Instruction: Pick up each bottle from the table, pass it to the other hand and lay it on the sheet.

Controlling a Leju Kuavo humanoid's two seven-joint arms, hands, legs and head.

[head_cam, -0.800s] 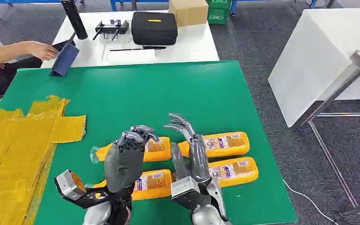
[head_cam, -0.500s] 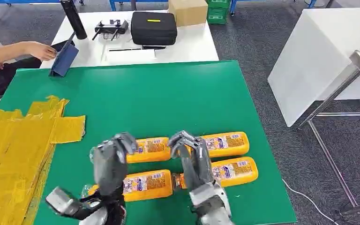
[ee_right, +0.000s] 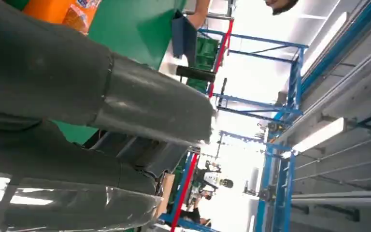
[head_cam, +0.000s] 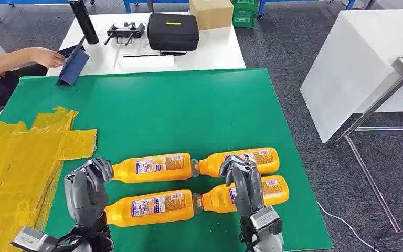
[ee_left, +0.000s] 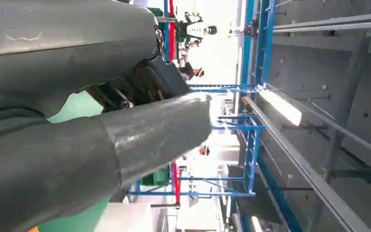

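1. Four orange bottles lie flat on the green table (head_cam: 189,110), low in the middle of the head view. They sit in two rows of two, with their caps all pointing left.
2. Back row: the back left bottle (head_cam: 152,167) and the back right bottle (head_cam: 240,159). Front row: the front left bottle (head_cam: 149,206) and the front right bottle (head_cam: 244,196).
3. Each bottle looks like smooth, shiny plastic – long and round, thin at the neck. Each has a paper label with blue, red and white marks (the writing is too small to read).
4. The yellow sheet (head_cam: 23,168) lies at the lower left. It is crinkly and flat, with jagged edges, and no bottle is on it.
5. The left hand (head_cam: 86,189) is grey and smooth. Its fingers are curled in and it holds nothing. It is just beside the front left bottle's cap end.
6. The right hand (head_cam: 245,181) is over the front right bottle with its fingers bent down – I cannot tell if it grips the bottle.
7. At the top sit a black case (head_cam: 172,31) with a yellow tag, a cardboard box (head_cam: 211,12) and a black tube (head_cam: 83,21).
8. A person's hand (head_cam: 44,56) touches a blue tablet stand (head_cam: 73,65) at the upper left.
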